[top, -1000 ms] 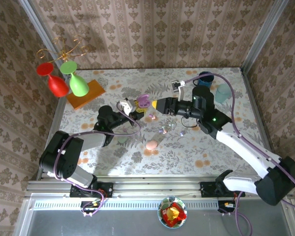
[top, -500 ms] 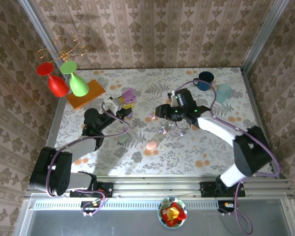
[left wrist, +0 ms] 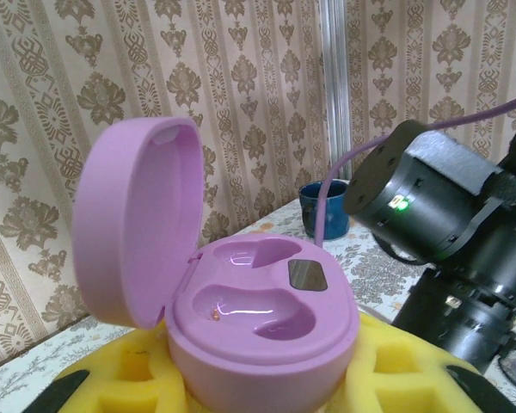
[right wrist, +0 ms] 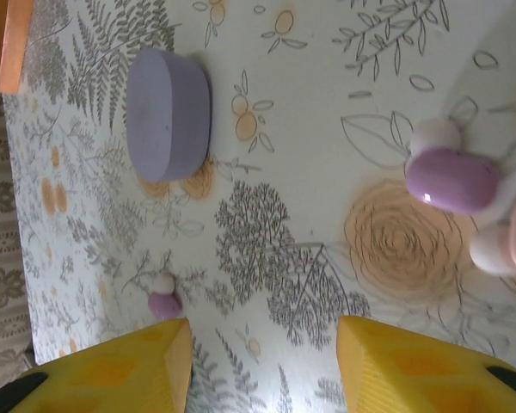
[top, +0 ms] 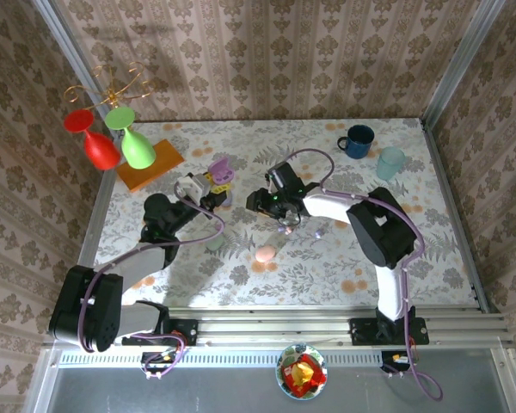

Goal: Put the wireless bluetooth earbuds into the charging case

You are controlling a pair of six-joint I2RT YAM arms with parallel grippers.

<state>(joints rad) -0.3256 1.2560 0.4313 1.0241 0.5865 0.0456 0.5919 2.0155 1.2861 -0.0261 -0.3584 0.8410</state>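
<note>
Pickup next: my left tool [top: 213, 182] pinching the open case [left wrist: 258, 301], my right tool [right wrist: 262, 366] spread above the surface [right wrist: 310, 112], lilac earbud [right wrist: 451, 179] lying loose nearby, so I must centre over it and close.

Lilac case [left wrist: 258, 314] stands open; glossy earbuds [right wrist: 451, 179] lie loose.

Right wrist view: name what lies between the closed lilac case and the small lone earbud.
Only bare floral tablecloth lies between the closed lilac case and the lone earbud, as the right wrist view shows.
</note>
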